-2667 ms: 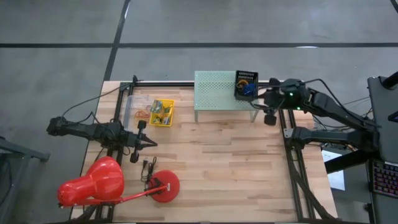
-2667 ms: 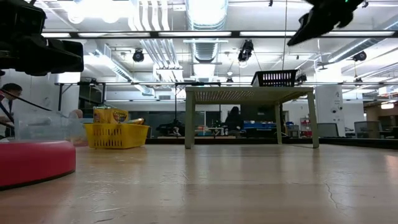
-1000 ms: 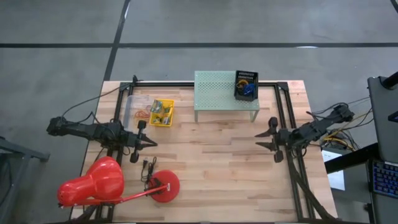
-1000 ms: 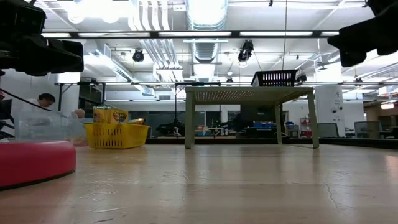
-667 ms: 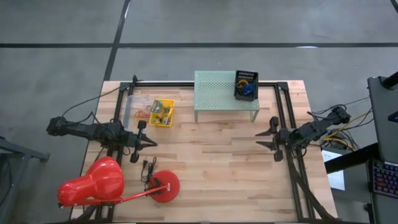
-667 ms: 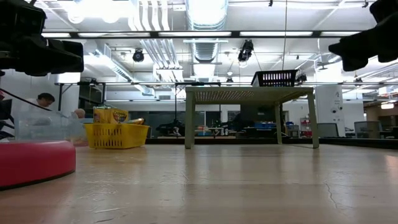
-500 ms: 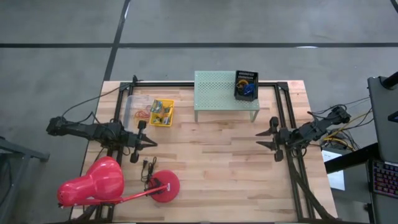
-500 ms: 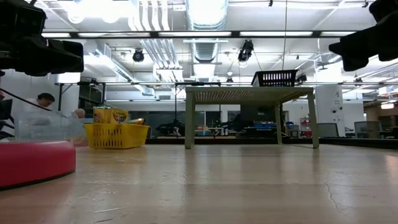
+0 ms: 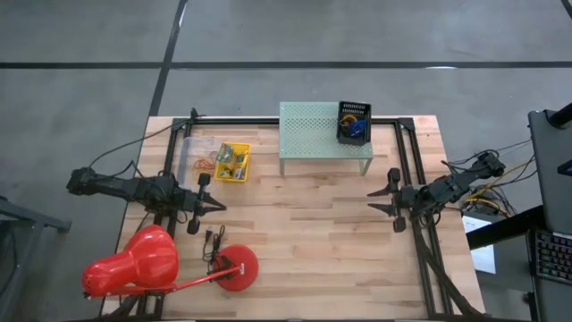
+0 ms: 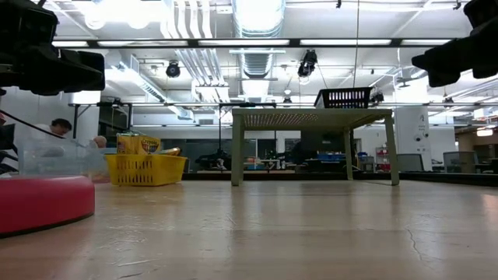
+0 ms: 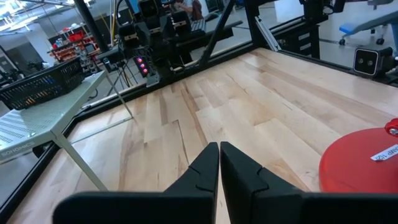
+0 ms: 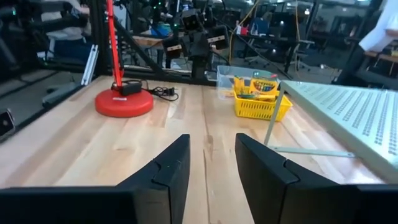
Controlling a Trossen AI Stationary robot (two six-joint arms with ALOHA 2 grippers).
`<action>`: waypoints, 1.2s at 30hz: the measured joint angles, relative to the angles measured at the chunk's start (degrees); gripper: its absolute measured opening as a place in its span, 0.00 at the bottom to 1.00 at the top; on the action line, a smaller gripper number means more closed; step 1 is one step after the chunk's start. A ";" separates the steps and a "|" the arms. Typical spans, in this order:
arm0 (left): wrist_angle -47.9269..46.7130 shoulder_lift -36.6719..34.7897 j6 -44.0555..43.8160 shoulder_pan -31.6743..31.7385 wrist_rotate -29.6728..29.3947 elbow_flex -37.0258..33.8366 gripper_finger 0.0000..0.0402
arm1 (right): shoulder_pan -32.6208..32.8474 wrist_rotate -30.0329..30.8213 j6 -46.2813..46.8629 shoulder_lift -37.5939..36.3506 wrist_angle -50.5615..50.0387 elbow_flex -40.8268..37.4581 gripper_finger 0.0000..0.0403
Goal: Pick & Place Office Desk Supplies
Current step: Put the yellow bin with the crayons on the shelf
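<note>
Both hands empty, next pick ahead

My right hand (image 9: 382, 196) is released; my left hand (image 9: 214, 206) is clenched on nothing. The crayon boxes (image 12: 255, 86) sit in the yellow basket (image 12: 262, 108) straight ahead: I'd approach low, clearing the shelf (image 9: 323, 131).

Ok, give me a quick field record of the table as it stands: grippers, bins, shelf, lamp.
left gripper: shut, empty, over table's left side
right gripper: open, empty, at table's right side
yellow basket: on table, holds crayon boxes
black basket: on green shelf, right end, holds small items
red lamp: near-left corner
</note>
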 joint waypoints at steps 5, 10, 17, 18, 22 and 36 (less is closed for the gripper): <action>0.00 0.00 0.00 0.00 0.00 0.00 0.05 | 0.00 -0.04 -4.16 0.00 -0.02 -0.02 0.30; 0.00 0.00 0.00 0.00 0.00 0.00 0.05 | 0.00 -0.07 -5.77 0.00 -0.02 -0.02 0.32; 0.00 0.00 0.00 0.00 -0.01 0.00 0.05 | -0.04 -0.07 -5.74 0.02 -0.02 -0.02 0.33; 0.00 0.00 0.00 0.00 0.00 0.00 0.05 | -0.04 -0.07 -5.74 0.02 -0.03 -0.02 0.32; 0.00 0.00 0.00 0.00 -0.02 0.00 0.05 | -0.04 -0.07 -5.77 0.00 -0.02 -0.02 0.31; 0.42 0.02 -2.30 0.00 0.04 -0.03 0.05 | 0.02 -0.07 -5.77 0.02 -0.04 -0.02 0.31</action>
